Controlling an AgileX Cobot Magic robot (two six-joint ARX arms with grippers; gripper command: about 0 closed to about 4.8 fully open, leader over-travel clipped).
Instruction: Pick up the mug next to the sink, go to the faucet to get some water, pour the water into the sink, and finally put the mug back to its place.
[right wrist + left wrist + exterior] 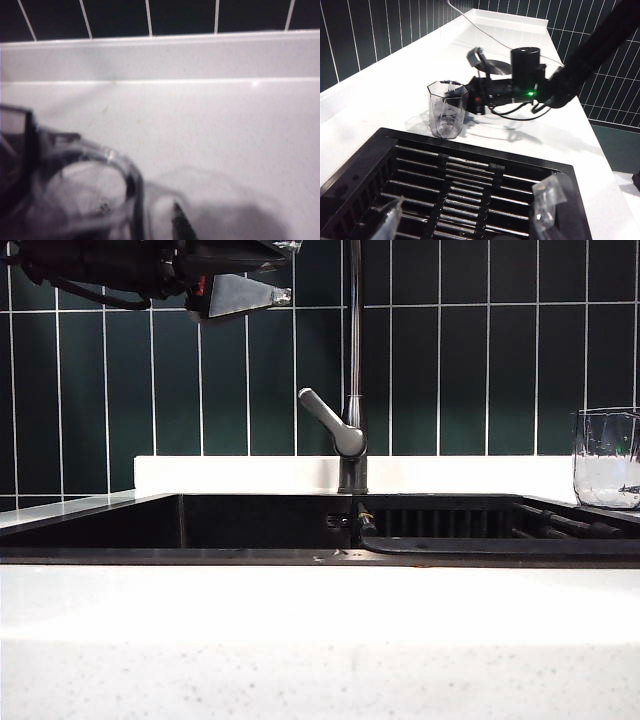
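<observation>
- Mug (606, 470) stands upright on the white counter (300, 620), far right of frame, beside the sink (250, 525)
- Right gripper (470, 95) at the mug; grip unclear
- Left gripper (470, 215) spread open over the sink's left basin

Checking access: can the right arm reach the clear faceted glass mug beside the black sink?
Probably yes: the right gripper is beside the mug on the white counter, nothing between them; the open left gripper is over the sink's left basin.
</observation>
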